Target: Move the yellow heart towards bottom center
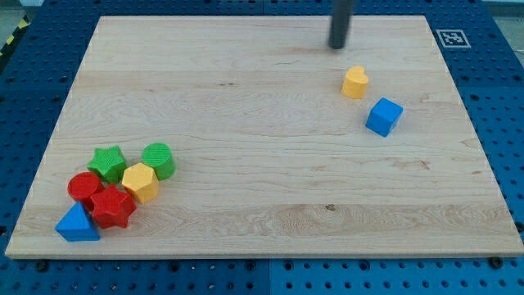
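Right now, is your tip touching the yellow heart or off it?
Off it: my tip sits above the yellow heart in the view, bare board between them.

Tabletop (262, 164): pale wood with visible lengthwise grain, several small dark knots, smooth and matt with a faint satin sheen. Surrounding base (24, 49), seen at the frame edges: blue perforated panel, looks like painted metal or plastic; cannot tell which. Marker tag (451, 38), upper right of the frame: flat black-and-white print, matt, paper-like.

Blocks: yellow heart (355, 82), blue cube (384, 116), green star (107, 162), green cylinder (158, 160), yellow hexagon (141, 182), red cylinder (84, 188), red star (112, 206), blue triangle (77, 224). All appear solid-coloured, smooth, slightly glossy, plastic-like.

Rod, ending at my tip (337, 47), upper centre-right of the frame: dark, smooth, dull finish; material not determinable.
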